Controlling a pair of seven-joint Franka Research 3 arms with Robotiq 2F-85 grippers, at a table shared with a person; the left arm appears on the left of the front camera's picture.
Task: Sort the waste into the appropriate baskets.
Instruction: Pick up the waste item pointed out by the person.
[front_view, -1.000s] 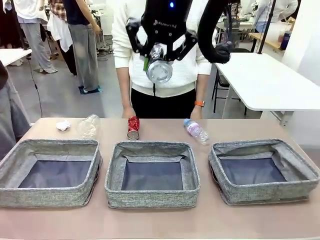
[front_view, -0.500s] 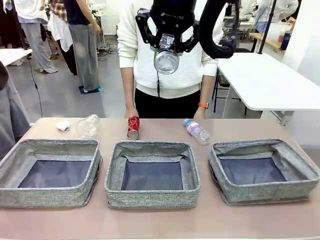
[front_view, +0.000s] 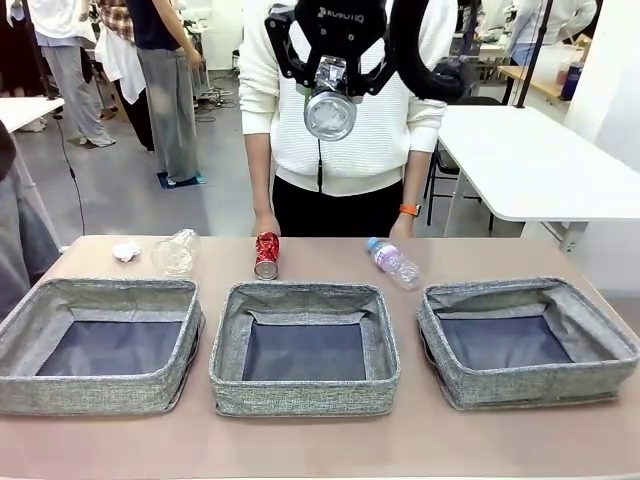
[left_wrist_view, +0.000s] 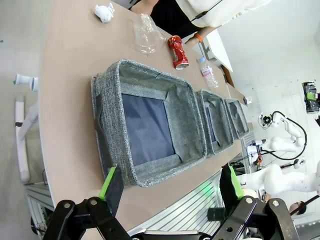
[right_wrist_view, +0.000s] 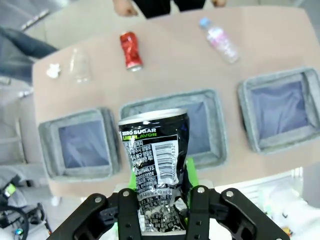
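My right gripper (front_view: 329, 88) hangs high above the table's far side, shut on a crumpled black-and-silver can (front_view: 330, 113); the right wrist view shows this can (right_wrist_view: 155, 162) upright between the pads, over the middle basket (right_wrist_view: 210, 150). On the table behind the three grey baskets lie a white paper ball (front_view: 127, 250), a clear plastic container (front_view: 176, 251), a red can (front_view: 266, 254) and a blue-capped bottle (front_view: 393, 261). The left basket (front_view: 100, 292), middle basket (front_view: 305, 293) and right basket (front_view: 500, 291) hold nothing. My left gripper (left_wrist_view: 169, 177) is open above the near table edge by the left basket (left_wrist_view: 112, 105).
A person in a white sweater stands at the far side with a hand (front_view: 260, 225) at the table edge behind the red can. A white table (front_view: 540, 165) stands at the back right. Other people stand far off at the back left.
My right gripper has risen with the black-and-silver can still held. The litter on the table and the baskets have not moved.
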